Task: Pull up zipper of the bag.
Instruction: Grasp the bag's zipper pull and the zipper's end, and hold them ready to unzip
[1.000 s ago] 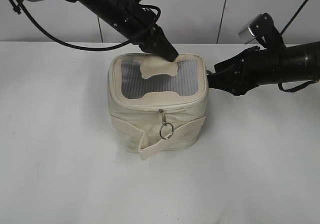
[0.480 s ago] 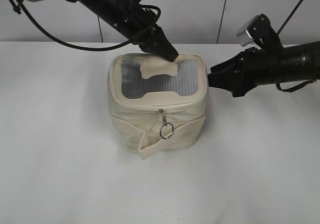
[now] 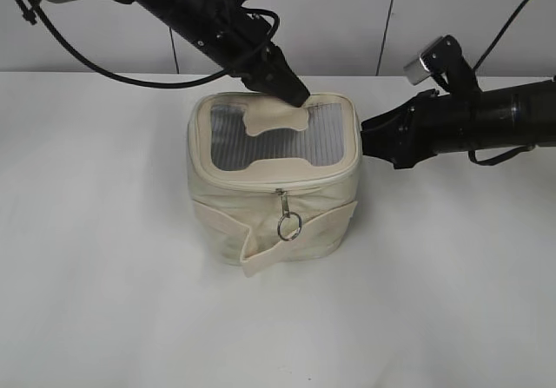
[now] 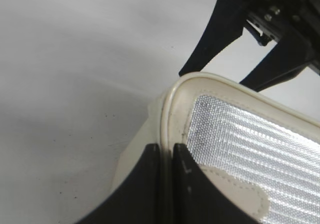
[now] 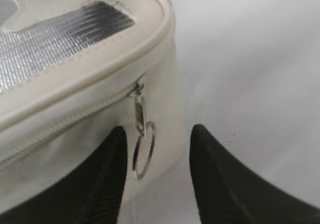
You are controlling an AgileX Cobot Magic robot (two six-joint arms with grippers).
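The cream bag (image 3: 261,219) stands mid-table, its grey ribbed top panel (image 3: 269,145) bearing a cream bone-shaped patch. The zipper runs around its top rim. One silver slider with a ring pull (image 3: 289,225) hangs at the front. My left gripper (image 3: 295,95) is shut on the bag's back rim (image 4: 171,101), and its fingers (image 4: 167,151) pinch the piping. My right gripper (image 3: 365,136) is open at the bag's right side. In the right wrist view its fingers (image 5: 157,136) straddle a second slider's ring pull (image 5: 144,151) without closing on it.
The white table (image 3: 104,301) surrounds the bag. A white wall with dark seams (image 3: 387,23) stands behind it. Black cables (image 3: 87,58) trail from the left arm over the back of the table.
My right arm has shifted slightly left, toward the bag's right side. The left gripper and the bag have not moved.
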